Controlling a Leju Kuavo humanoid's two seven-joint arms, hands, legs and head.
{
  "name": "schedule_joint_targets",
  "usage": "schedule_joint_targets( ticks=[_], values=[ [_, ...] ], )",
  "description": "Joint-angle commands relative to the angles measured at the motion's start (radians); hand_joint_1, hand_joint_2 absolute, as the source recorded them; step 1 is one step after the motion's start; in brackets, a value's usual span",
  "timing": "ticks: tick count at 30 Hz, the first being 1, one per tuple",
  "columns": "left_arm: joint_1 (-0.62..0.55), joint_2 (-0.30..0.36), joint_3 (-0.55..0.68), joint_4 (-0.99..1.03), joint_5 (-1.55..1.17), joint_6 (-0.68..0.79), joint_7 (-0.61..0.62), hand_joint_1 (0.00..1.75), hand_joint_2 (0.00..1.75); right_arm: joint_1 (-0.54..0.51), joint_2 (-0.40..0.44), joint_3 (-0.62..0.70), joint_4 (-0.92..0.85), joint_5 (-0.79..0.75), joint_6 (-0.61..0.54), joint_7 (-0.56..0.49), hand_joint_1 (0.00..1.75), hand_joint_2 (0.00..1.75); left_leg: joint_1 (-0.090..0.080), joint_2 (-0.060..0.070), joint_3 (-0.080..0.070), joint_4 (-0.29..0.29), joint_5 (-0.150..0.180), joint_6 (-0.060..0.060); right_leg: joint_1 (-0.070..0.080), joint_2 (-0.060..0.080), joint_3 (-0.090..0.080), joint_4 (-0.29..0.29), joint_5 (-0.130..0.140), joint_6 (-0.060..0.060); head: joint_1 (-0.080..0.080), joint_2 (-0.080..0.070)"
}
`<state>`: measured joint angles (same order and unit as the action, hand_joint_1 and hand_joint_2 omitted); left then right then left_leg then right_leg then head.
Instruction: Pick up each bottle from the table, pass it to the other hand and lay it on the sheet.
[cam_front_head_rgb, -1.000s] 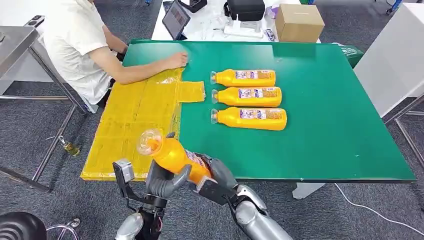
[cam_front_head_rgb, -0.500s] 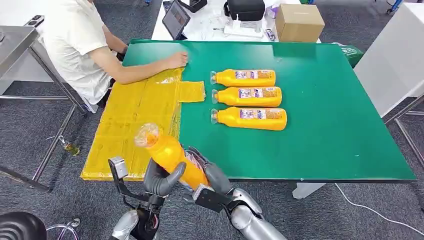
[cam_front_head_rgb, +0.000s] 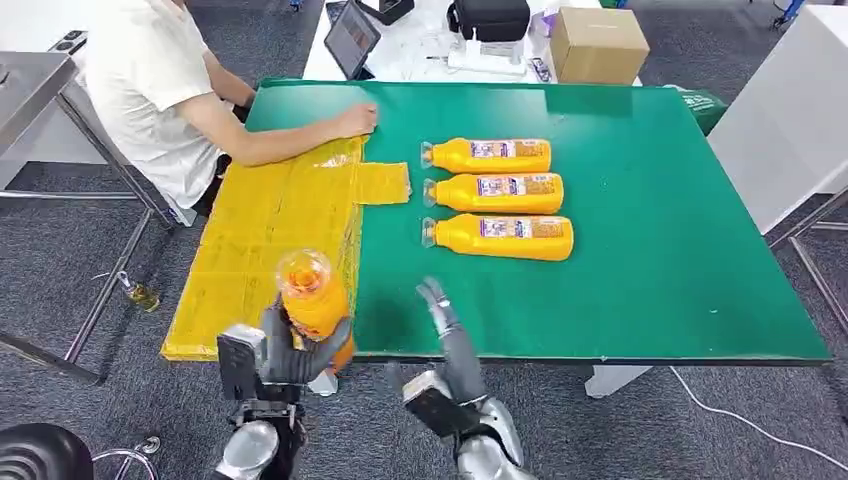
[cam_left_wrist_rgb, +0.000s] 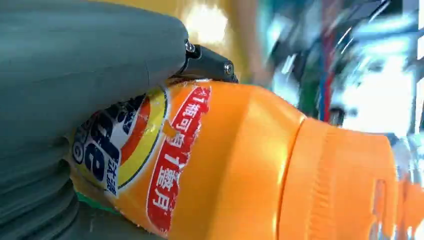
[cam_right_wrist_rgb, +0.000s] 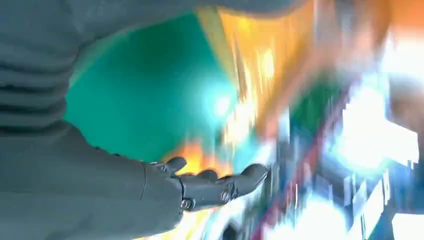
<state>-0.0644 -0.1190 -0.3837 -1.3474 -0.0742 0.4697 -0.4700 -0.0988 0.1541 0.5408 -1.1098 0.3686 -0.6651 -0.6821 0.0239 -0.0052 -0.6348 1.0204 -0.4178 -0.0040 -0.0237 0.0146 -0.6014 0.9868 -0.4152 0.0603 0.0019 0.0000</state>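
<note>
Head view: the left hand, at lower left of the frame just in front of the near edge of the green table, gripped an orange plastic detergent bottle, fingers wrapped around its lower body. The bottle stood nearly upright, clear cap toward the camera, over the near right corner of the yellow sheet. The right hand, lower centre, held nothing; its fingers were stretched out and apart, pointing up the frame over the table edge. Three matching orange bottles lay side by side at centre. A person in a white shirt rested a hand on the sheet's far end.

Left wrist view: the bottle's red-and-white label was readable under the grey thumb.

Right wrist view: the open fingers showed against a blurred background.
</note>
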Motion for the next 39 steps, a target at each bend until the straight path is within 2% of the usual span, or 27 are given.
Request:
schedule_joint_targets(
  ticks=[1, 5, 7, 9, 10, 11, 13, 16, 18, 23, 28, 29, 34, 35, 36, 37, 38, 39],
  values=[
    [-0.051, 0.048, 0.046, 0.039, -0.064, 0.009, 0.015, 1.75, 1.75, 0.097, 0.113, -0.33, -0.309, 0.083, -0.033, -0.016, 0.0, 1.75, 0.0, 0.0, -0.001, 0.0, 0.0, 0.001, 0.0, -0.001, 0.0, 0.0, 0.0, -0.001, 0.0, 0.0],
    [-0.097, 0.049, 0.026, 0.058, -0.169, 0.04, 0.053, 1.75, 1.75, 0.13, 0.195, -0.472, -0.546, 0.211, -0.033, -0.016, 0.0, 1.75, -0.001, -0.003, 0.0, 0.002, -0.001, 0.002, 0.0, -0.004, 0.0, 0.002, -0.002, -0.003, 0.001, 0.0],
    [-0.163, 0.074, -0.016, 0.139, -0.436, 0.134, 0.114, 1.75, 1.75, 0.124, 0.188, -0.468, -0.587, 0.224, -0.033, -0.016, 0.0, 1.75, -0.001, -0.003, -0.002, 0.0, 0.001, 0.001, -0.001, -0.004, -0.001, 0.001, -0.001, -0.002, 0.0, 0.0],
    [-0.23, 0.095, -0.049, 0.238, -0.676, 0.174, 0.213, 1.75, 1.75, 0.111, 0.182, -0.444, -0.583, 0.209, -0.033, -0.016, 0.0, 1.75, 0.0, -0.005, 0.002, 0.0, 0.0, 0.002, 0.001, -0.007, 0.003, 0.001, -0.002, -0.004, 0.0, 0.0],
    [-0.278, 0.085, -0.05, 0.297, -0.773, 0.156, 0.258, 1.75, 1.75, 0.103, 0.177, -0.417, -0.567, 0.21, -0.033, -0.016, 0.0, 1.75, -0.001, -0.004, 0.0, -0.001, 0.001, 0.001, 0.0, -0.005, 0.001, 0.0, 0.0, -0.001, 0.0, 0.0],
    [-0.278, 0.085, -0.05, 0.297, -0.773, 0.156, 0.258, 1.75, 1.75, 0.103, 0.177, -0.417, -0.567, 0.21, -0.033, -0.016, 0.0, 1.75, 0.0, -0.006, 0.002, -0.001, 0.001, 0.001, 0.0, -0.008, 0.004, 0.0, -0.001, -0.003, 0.001, 0.0],
    [-0.278, 0.085, -0.05, 0.297, -0.773, 0.156, 0.258, 1.75, 1.75, 0.103, 0.177, -0.417, -0.567, 0.21, -0.033, -0.016, 0.0, 1.75, 0.0, -0.002, 0.001, -0.001, 0.001, 0.001, 0.0, -0.003, 0.001, 0.0, 0.0, -0.001, 0.0, 0.0],
    [-0.364, 0.072, -0.073, 0.421, -0.899, 0.115, 0.283, 1.75, 1.75, 0.089, 0.169, -0.367, -0.529, 0.221, -0.033, -0.016, 0.0, 1.75, 0.0, -0.003, 0.003, -0.001, 0.001, 0.001, 0.001, -0.005, 0.004, -0.001, 0.0, -0.003, 0.0, 0.0],
    [-0.468, 0.059, -0.113, 0.57, -1.014, 0.063, 0.317, 1.75, 1.75, 0.074, 0.158, -0.302, -0.475, 0.186, -0.033, -0.016, 0.0, 1.75, 0.0, -0.004, 0.002, -0.001, 0.002, 0.0, 0.001, -0.006, 0.003, -0.001, 0.0, -0.003, 0.0, 0.0],
    [-0.602, -0.006, -0.106, 0.776, -0.995, -0.137, 0.342, 1.75, 1.75, 0.072, 0.14, -0.227, -0.385, 0.14, -0.033, -0.016, 0.0, 1.75, 0.001, -0.004, 0.003, -0.001, 0.002, 0.001, 0.001, -0.005, 0.005, -0.001, 0.0, -0.003, 0.001, 0.0],
    [-0.627, -0.017, -0.09, 0.831, -0.98, -0.18, 0.372, 1.75, 1.75, 0.072, 0.128, -0.215, -0.342, 0.121, -0.033, -0.016, 0.0, 1.75, 0.0, -0.001, 0.002, -0.001, 0.002, 0.001, 0.001, -0.003, 0.003, -0.001, 0.0, -0.002, 0.0, 0.0],
    [-0.643, -0.023, -0.073, 0.863, -0.948, -0.2, 0.384, 1.75, 1.75, 0.083, 0.13, -0.204, -0.329, 0.117, -0.033, -0.016, 0.0, 1.75, 0.001, -0.002, 0.007, -0.002, 0.0, 0.002, 0.002, -0.004, 0.008, -0.002, -0.001, -0.004, 0.0, 0.0],
    [-0.651, -0.028, -0.058, 0.882, -0.932, -0.203, 0.385, 1.73, 1.75, 0.07, 0.121, -0.201, -0.305, 0.106, -0.033, -0.016, 0.0, 1.75, 0.0, -0.001, 0.001, -0.001, 0.002, 0.001, 0.001, -0.002, 0.002, -0.001, 0.001, -0.002, 0.0, 0.0],
    [-0.651, -0.028, -0.058, 0.882, -0.932, -0.203, 0.385, 1.5, 1.75, 0.07, 0.121, -0.201, -0.305, 0.106, -0.033, -0.016, 0.0, 1.75, 0.001, 0.0, 0.004, -0.001, 0.001, 0.001, 0.001, -0.002, 0.005, -0.001, 0.0, -0.003, 0.0, 0.0],
    [-0.66, -0.029, -0.054, 0.903, -0.932, -0.197, 0.39, 1.2, 1.75, 0.066, 0.119, -0.195, -0.287, 0.104, -0.033, -0.016, 0.0, 1.75, 0.0, 0.0, 0.003, -0.001, 0.001, 0.001, 0.001, -0.001, 0.004, -0.001, 0.0, -0.002, 0.0, 0.0],
    [-0.664, -0.03, -0.053, 0.915, -0.933, -0.204, 0.398, 0.49, 1.75, 0.064, 0.119, -0.193, -0.275, 0.098, -0.033, -0.016, 0.0, 1.75, 0.0, 0.001, 0.004, -0.001, 0.001, 0.001, 0.001, -0.001, 0.005, -0.001, 0.0, -0.003, 0.0, 0.0],
    [-0.674, -0.033, -0.056, 0.938, -0.935, -0.233, 0.408, 0.09, 1.75, 0.061, 0.119, -0.195, -0.26, 0.091, -0.033, -0.016, 0.0, 1.75, 0.001, 0.001, 0.004, -0.001, 0.001, 0.001, 0.001, -0.001, 0.005, -0.001, 0.001, -0.003, 0.0, 0.0],
    [-0.684, -0.037, -0.056, 0.959, -0.931, -0.274, 0.413, 0.12, 1.75, 0.062, 0.12, -0.201, -0.251, 0.091, -0.033, -0.016, 0.0, 1.75, 0.001, 0.0, 0.005, -0.001, 0.001, 0.002, 0.002, -0.002, 0.007, -0.002, 0.0, -0.004, 0.0, 0.0]
  ],
)
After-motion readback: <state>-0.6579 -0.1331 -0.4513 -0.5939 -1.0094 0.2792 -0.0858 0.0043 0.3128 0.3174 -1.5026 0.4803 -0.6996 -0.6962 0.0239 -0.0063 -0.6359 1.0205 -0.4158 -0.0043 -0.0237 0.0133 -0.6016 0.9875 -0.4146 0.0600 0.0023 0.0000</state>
